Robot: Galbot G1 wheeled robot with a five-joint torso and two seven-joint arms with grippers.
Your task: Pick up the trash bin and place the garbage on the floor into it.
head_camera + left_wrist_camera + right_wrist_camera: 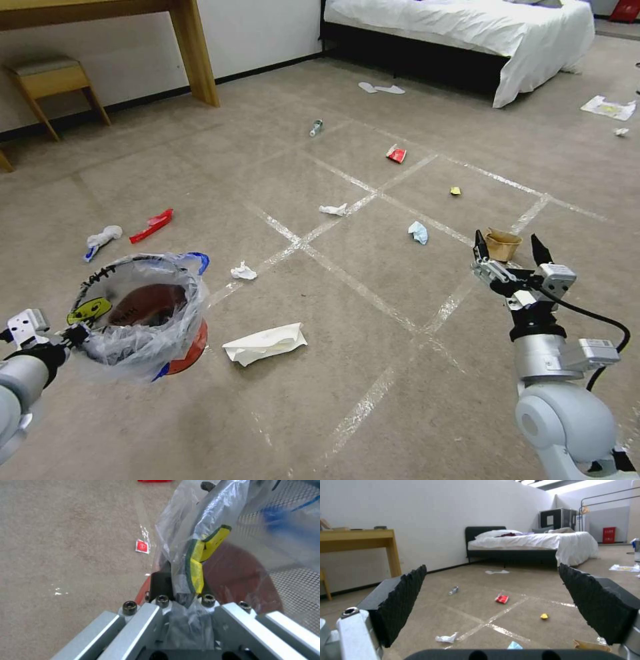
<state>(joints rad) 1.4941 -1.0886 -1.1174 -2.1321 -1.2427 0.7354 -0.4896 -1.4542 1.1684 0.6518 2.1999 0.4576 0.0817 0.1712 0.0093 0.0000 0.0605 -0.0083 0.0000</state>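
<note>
We are holding the trash bin (143, 317) in our left tool (73, 333), which is closing on the bin's rim and its clear liner; the left wrist view shows the fingers (161, 585) pinching the plastic and a yellow-green label together. The bin is hanging low at our left, and we cannot tell whether its red base is touching the floor (373, 373) or just clear of it. So we are judging the first half of the task as done or nearly so, while the collecting is hardly begun.

Inside the bin we are seeing the reddish-brown bottom through the crinkled bag; we cannot make out any litter in it.

Our right tool (508, 248) is reaching forward with its jaws spread wide and gripping nothing, hovering just before the brown paper bag (502, 244). The rest is lying scattered on the floor: a white paper sheet (265, 343) just beside the bin, crumpled tissues (243, 271), a light blue mask (418, 232), a red wrapper (152, 225), another red wrapper (396, 155), and a small bottle (316, 127) farther off towards the bed (467, 30).
</note>
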